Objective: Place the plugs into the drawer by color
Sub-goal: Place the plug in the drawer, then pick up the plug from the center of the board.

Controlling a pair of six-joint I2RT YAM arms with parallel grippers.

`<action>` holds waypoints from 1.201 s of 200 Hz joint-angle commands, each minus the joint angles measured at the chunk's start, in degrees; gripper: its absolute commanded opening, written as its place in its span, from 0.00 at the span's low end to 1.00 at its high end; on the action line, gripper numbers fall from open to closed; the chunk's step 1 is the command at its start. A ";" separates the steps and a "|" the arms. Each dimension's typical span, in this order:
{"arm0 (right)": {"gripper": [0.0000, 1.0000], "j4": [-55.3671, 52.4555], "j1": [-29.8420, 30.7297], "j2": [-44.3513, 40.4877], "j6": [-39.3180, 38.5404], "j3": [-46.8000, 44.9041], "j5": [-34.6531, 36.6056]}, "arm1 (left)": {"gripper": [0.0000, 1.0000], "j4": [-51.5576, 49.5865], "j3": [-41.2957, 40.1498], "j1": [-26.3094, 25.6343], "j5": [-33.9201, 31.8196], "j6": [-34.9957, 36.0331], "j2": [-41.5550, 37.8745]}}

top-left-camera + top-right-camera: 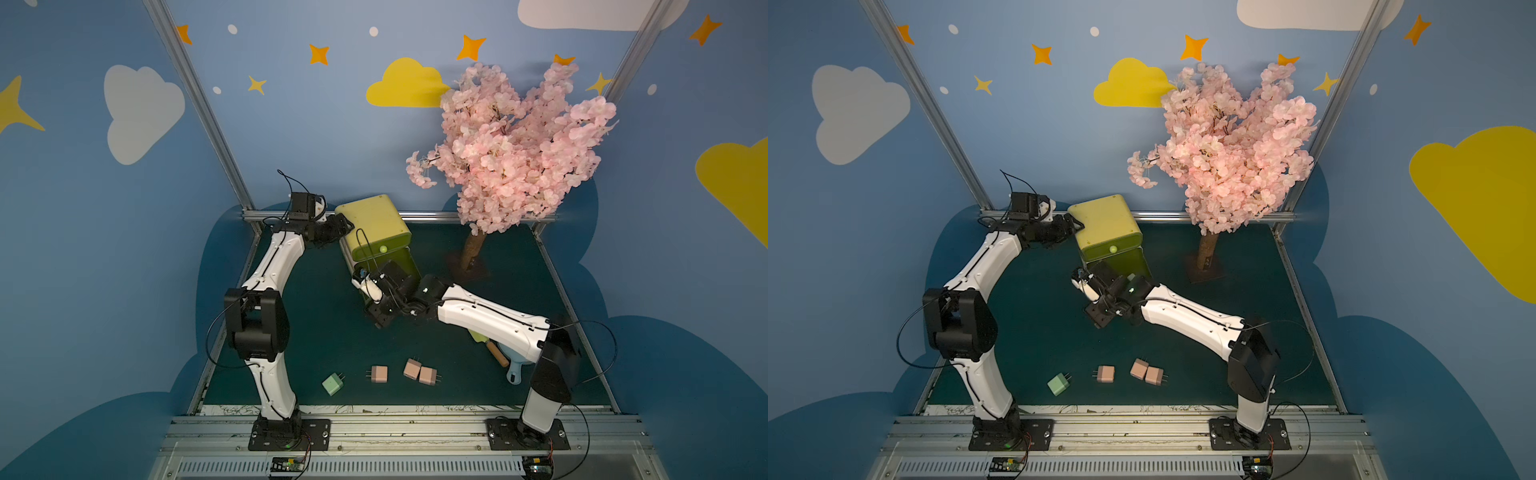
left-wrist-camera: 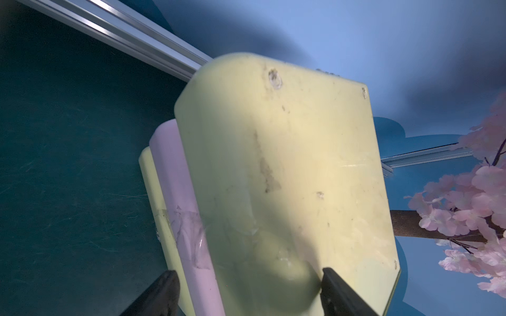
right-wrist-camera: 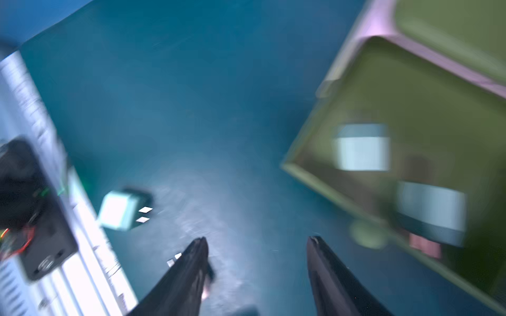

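Nearest, at the surface's (image 1: 478, 374) 6 o'clock edge, lay a green plug (image 1: 333, 384) and three pink plugs (image 1: 412, 368). Farther in, the right gripper (image 3: 257, 239) hovered empty, jaws apart, at 6 o'clock of the drawer (image 1: 374, 224) — one compartment open, two blue plugs (image 3: 361, 149) inside. At its 9 o'clock, the left gripper (image 2: 249, 270) clamped the drawer's rear corner.

Blue wall panels (image 1: 332, 137) are enclosing the work cell on three sides and are carrying white and yellow cloud decals (image 1: 405, 85) and orange stars (image 1: 319, 54). Aluminium corner posts (image 1: 203, 108) are framing the back panel. A dark green mat (image 1: 332, 332) is covering the floor. An artificial pink blossom tree (image 1: 519, 145) is standing at the back right.
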 commanded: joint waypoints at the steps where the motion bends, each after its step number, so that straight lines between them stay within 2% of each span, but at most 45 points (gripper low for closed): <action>1: 0.59 7.13 4.94 -0.74 -3.40 -5.35 -4.15 | 0.82 -2.65 -0.60 0.25 -1.35 0.93 -0.83; 40: 0.58 8.59 13.18 5.11 -4.69 -5.30 -5.15 | 0.82 -2.56 -0.60 0.26 -1.08 0.60 -0.94; 89: 0.69 7.64 17.78 14.52 -8.50 1.16 -3.12 | 0.82 -2.30 -0.95 0.00 -1.09 0.63 -1.76; 109: 0.73 5.70 18.18 18.27 -9.94 4.58 -2.75 | 0.82 -2.30 -0.91 0.00 -0.87 0.54 -1.76; 171: 0.76 3.44 17.76 24.79 -12.35 10.29 2.15 | 0.82 -2.12 -0.86 -0.05 -0.38 0.07 -2.18; 240: 0.76 0.72 12.25 27.81 -9.19 15.02 4.54 | 0.82 -2.03 -1.04 -0.16 -0.41 -0.01 -2.46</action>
